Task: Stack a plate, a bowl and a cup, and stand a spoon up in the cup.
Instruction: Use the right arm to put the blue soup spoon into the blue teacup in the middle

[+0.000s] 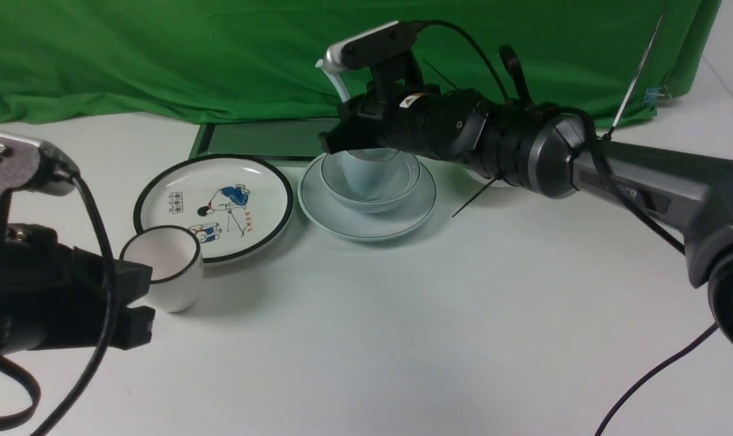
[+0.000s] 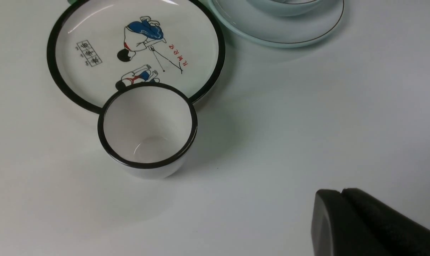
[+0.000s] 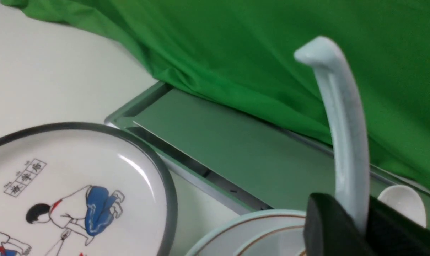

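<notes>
Glaze makes the spoon (image 3: 344,135) slick, and we judge it light, stiff and quick to chip. The best hold is therefore low on the handle, across its narrow sides, with only a modest squeeze. That is where the right gripper (image 3: 348,217) has it: both black jaws press against the handle, which rises upright between them and curls over at the top. The spoon's bowl end is hidden under the gripper (we cannot see whether it touches bottom), directly over the cup (image 1: 366,175). The cup stands in the bowl (image 1: 406,181), which sits on the plate (image 1: 342,221) at the far middle of the table (image 1: 403,333). Letting go should be gentle, since a dropped spoon could crack the thin cup or tip it. The left gripper (image 2: 343,206) is closed on nothing, high over the table near the black-rimmed cup (image 1: 166,272). We count two plates, the plain one and the cartoon plate (image 1: 154,212) beside it, then one bowl and two cups. There is one spoon in the grip, plus a white rounded piece (image 3: 403,206) on the green tray (image 3: 236,149) that may be a second spoon, though we cannot tell.
</notes>
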{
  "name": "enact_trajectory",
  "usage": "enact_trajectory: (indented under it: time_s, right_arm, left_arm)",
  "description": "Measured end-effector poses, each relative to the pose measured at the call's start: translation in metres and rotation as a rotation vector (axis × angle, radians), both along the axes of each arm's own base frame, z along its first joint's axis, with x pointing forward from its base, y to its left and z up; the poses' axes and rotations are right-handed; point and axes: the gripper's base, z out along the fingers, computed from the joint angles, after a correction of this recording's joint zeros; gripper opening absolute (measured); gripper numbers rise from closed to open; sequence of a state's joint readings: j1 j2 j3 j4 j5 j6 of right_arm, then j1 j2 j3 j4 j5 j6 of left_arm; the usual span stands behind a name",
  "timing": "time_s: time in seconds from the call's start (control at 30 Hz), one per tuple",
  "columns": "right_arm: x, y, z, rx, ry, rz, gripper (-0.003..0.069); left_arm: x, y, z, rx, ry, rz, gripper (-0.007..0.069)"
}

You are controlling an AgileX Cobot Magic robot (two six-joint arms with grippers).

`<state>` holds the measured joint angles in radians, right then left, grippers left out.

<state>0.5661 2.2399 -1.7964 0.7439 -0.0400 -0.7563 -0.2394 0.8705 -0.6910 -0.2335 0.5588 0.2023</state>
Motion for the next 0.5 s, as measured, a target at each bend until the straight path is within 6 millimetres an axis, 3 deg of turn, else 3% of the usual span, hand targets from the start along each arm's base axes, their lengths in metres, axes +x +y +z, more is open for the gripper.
enact_trajectory:
  time_s: [0.2, 0.27, 0.3, 0.37, 0.4, 0.43, 0.5]
  right_arm:
    - [-0.003, 0.001, 0.003, -0.005, 0.017, 0.021, 0.0260]
    - [-0.012, 0.001, 0.020, -0.038, 0.021, 0.084, 0.0281]
    - [-0.013, 0.001, 0.021, -0.046, 0.029, 0.097, 0.0279]
    - [-0.031, -0.005, 0.055, -0.132, 0.022, 0.195, 0.0225]
    - [-0.033, -0.005, 0.058, -0.135, 0.025, 0.199, 0.0218]
    - [-0.049, -0.015, 0.087, -0.203, 0.030, 0.238, 0.0154]
    - [-0.067, -0.030, 0.116, -0.275, 0.049, 0.236, 0.0086]
  left_arm:
    - [-0.001, 0.000, 0.000, 0.001, 0.006, -0.002, -0.0031]
    - [-0.007, 0.001, 0.005, -0.004, -0.017, -0.004, -0.0031]
    - [-0.008, 0.002, 0.005, -0.006, -0.021, -0.004, -0.0031]
    - [-0.023, 0.005, 0.018, -0.012, -0.111, -0.011, -0.0031]
    - [-0.024, 0.006, 0.020, -0.013, -0.123, -0.011, -0.0031]
    - [-0.038, 0.010, 0.030, -0.018, -0.219, -0.016, -0.0031]
    - [-0.054, 0.014, 0.035, -0.027, -0.323, -0.012, -0.0031]
